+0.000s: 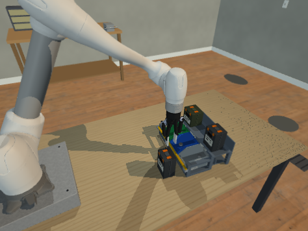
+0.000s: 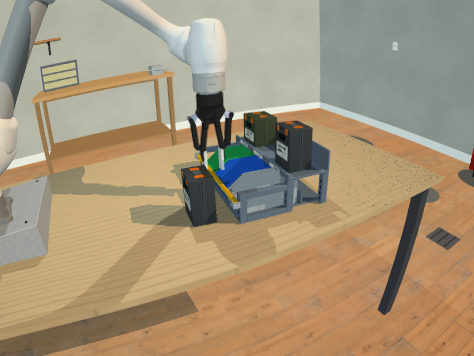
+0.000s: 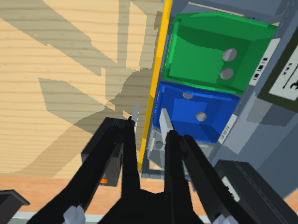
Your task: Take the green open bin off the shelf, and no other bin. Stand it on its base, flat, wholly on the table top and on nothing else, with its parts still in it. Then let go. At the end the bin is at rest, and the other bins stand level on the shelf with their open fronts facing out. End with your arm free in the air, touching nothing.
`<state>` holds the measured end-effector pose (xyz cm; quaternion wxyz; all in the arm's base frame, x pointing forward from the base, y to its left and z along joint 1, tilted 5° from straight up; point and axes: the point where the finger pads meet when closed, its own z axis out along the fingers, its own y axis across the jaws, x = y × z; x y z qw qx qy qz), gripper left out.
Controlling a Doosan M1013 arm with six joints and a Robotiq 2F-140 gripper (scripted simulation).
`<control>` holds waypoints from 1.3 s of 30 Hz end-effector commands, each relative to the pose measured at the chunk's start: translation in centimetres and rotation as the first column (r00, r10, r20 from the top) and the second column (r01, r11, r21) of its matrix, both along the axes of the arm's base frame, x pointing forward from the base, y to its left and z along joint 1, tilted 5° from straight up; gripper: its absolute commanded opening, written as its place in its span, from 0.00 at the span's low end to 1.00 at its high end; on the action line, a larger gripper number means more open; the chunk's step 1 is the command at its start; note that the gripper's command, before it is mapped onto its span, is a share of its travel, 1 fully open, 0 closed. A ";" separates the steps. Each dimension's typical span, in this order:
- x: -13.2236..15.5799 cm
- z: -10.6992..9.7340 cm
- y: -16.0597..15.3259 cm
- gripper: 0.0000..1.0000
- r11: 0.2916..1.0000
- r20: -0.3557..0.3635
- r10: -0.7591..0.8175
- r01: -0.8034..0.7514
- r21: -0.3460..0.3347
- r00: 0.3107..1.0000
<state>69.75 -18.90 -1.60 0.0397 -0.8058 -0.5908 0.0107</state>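
Note:
The green open bin (image 1: 182, 128) (image 2: 234, 154) (image 3: 202, 47) sits on the grey shelf (image 1: 212, 163) (image 2: 290, 196), at the far end of the row, with two round grey parts inside in the wrist view. The blue bin (image 1: 188, 140) (image 2: 250, 165) (image 3: 182, 114) is beside it, also holding round parts, then a grey bin (image 1: 195, 155) (image 2: 265, 181). My gripper (image 1: 171, 141) (image 2: 213, 165) (image 3: 149, 112) points down, open partway and empty. One fingertip is on the table side of the yellow front bar (image 1: 179, 157) (image 2: 225, 189) (image 3: 160, 50), the other over the blue bin's front part. Fingertip height is unclear.
A dark box (image 1: 166, 163) (image 2: 199, 197) stands on the table (image 1: 97, 172) (image 2: 100, 225) close in front of the shelf. Another dark box (image 1: 215, 137) (image 2: 294, 147) and an olive box (image 1: 193, 115) (image 2: 260, 129) stand behind the bins.

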 end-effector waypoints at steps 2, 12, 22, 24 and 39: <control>0.0 0.0 0.0 0.28 1.000 0.000 0.000 0.000 0.000 1.000; 0.0 -0.2 0.0 0.28 1.000 0.000 0.000 0.000 0.000 1.000; -0.1 -1.0 0.1 0.28 1.000 0.000 0.000 0.000 0.000 1.000; -0.1 -1.0 0.1 0.28 1.000 0.000 0.000 0.000 0.000 1.000; -0.1 -2.0 0.1 0.28 1.000 0.000 0.000 0.000 0.000 1.000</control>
